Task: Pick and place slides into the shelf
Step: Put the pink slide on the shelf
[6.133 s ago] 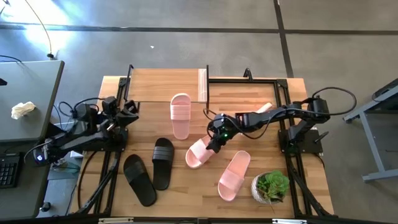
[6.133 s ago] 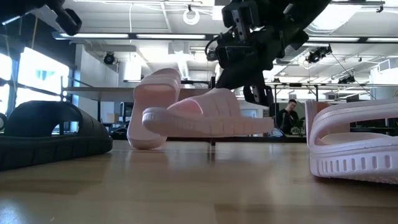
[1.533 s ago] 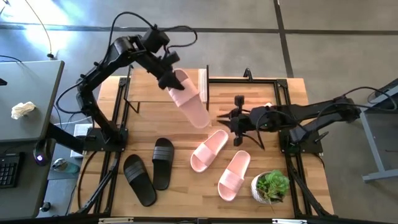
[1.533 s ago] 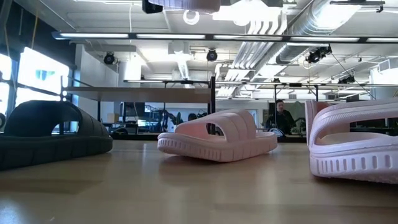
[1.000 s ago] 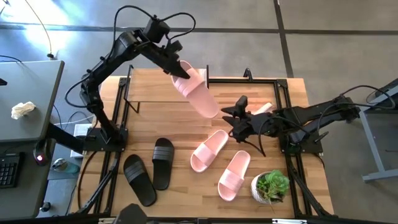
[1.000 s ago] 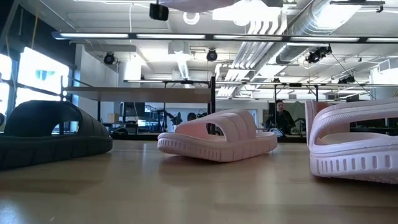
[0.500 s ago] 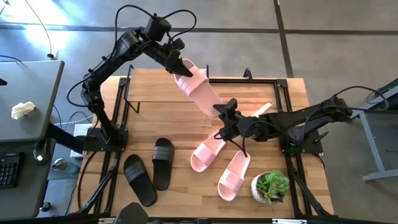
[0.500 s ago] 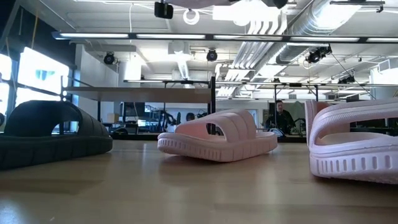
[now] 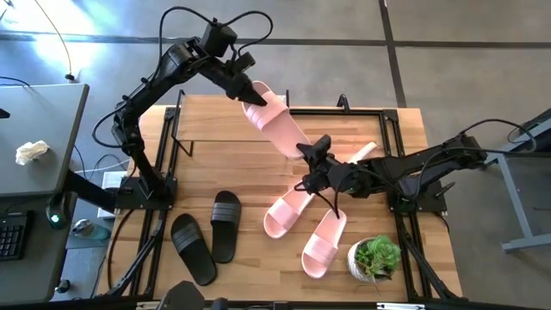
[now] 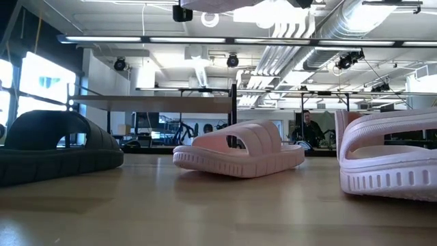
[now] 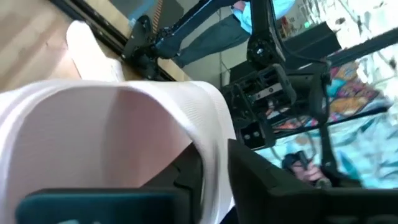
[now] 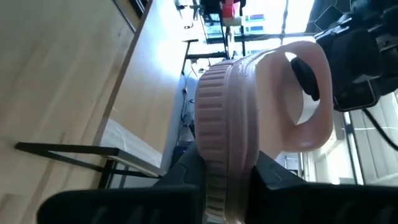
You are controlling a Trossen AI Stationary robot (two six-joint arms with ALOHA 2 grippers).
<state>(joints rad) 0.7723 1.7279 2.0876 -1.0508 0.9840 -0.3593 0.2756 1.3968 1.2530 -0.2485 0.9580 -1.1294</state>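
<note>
A pale pink slide (image 9: 280,125) hangs in the air above the table's far middle, slanting from my left gripper (image 9: 250,93) down to my right gripper (image 9: 306,158). Both grippers are shut on it. The shelf (image 9: 207,129), a light board on black legs, stands at the far left below the slide. Two more pink slides (image 9: 288,211) (image 9: 323,243) and two black slides (image 9: 225,226) (image 9: 191,250) lie sole-down on the table. In the low view the held slide (image 10: 212,3) only just shows at the upper edge. My left gripper holds the slide by its strap (image 12: 311,93), at the slide's upper far end. One finger (image 12: 305,78) reaches in under the strap and the other stays outside it. The strap's wall (image 11: 208,143) runs between the two fingers. My right gripper pinches the sole's end away from the strap (image 12: 227,149) between its two fingers, one on the footbed and one on the underside. The fingers come nearly level from the table's right side, along the slide. The slide is clear of the table and the shelf.
Part of another pink slide (image 9: 366,151) shows behind my right arm. A potted plant (image 9: 374,258) stands at the near right. Black frame rails (image 9: 344,110) run along the table's far and right sides. A grey desk (image 9: 39,138) stands left of the table.
My right gripper has gone up and toward the table's far side, to the hanging slide's lower end, and has shut on it. My left gripper has moved up and across, and now holds the slide aloft by the strap.
</note>
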